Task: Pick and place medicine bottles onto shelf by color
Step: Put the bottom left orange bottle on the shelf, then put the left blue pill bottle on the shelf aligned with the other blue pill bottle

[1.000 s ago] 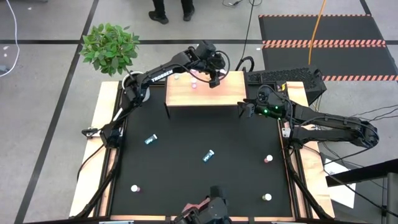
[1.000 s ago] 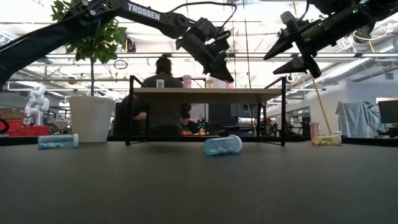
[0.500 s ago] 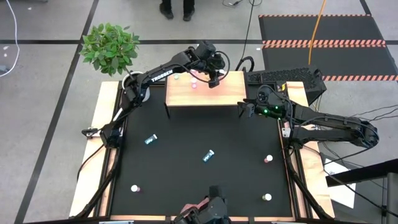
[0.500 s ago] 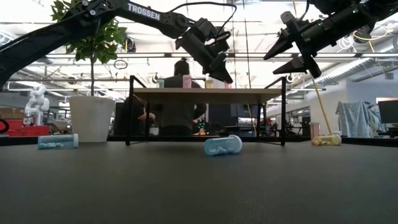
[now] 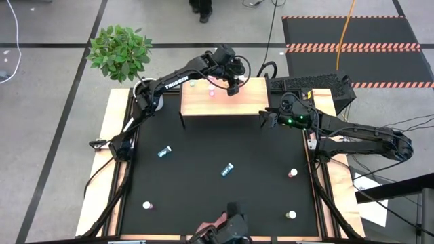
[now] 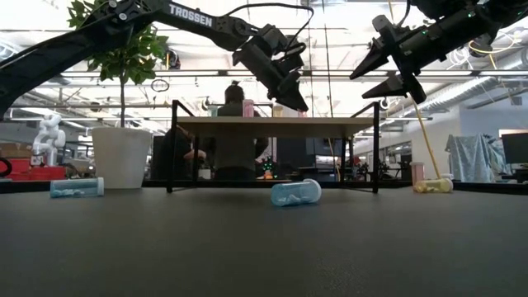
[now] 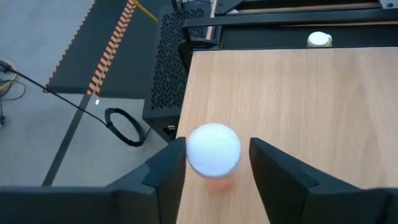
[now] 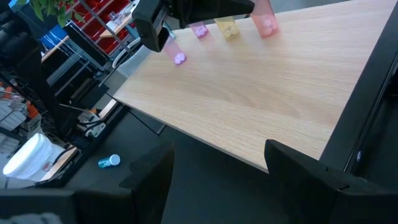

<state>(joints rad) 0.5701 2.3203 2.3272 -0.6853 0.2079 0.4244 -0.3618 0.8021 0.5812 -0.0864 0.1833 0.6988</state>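
Note:
The wooden shelf (image 5: 224,103) stands at the table's far edge. My left gripper (image 5: 234,85) hangs over its far right part, open. Its fingers stand on either side of an upright pink medicine bottle with a white cap (image 7: 213,149), which rests on the shelf top. Farther left on the shelf stand two pink bottles (image 8: 199,29) (image 8: 265,22) and a yellow one (image 8: 229,29). My right gripper (image 5: 268,118) hovers open off the shelf's near right corner, holding nothing. Teal bottles (image 5: 163,152) (image 5: 227,169) lie on the black table. My left gripper comes at the pink bottle slanting down from the far left. One finger (image 7: 171,171) stands right against the cap's side (image 7: 191,149); whether it touches I cannot tell. A gap shows between the cap and the other finger (image 7: 273,168). The bottle stands upright on the shelf.
More bottles stand on the table: a pink one (image 5: 292,173) at the right, a yellow one (image 5: 291,215) near right, one (image 5: 146,204) near left. A potted plant (image 5: 121,51) stands at the far left, a black perforated metal box right of the shelf. A person stands behind the shelf (image 6: 227,136).

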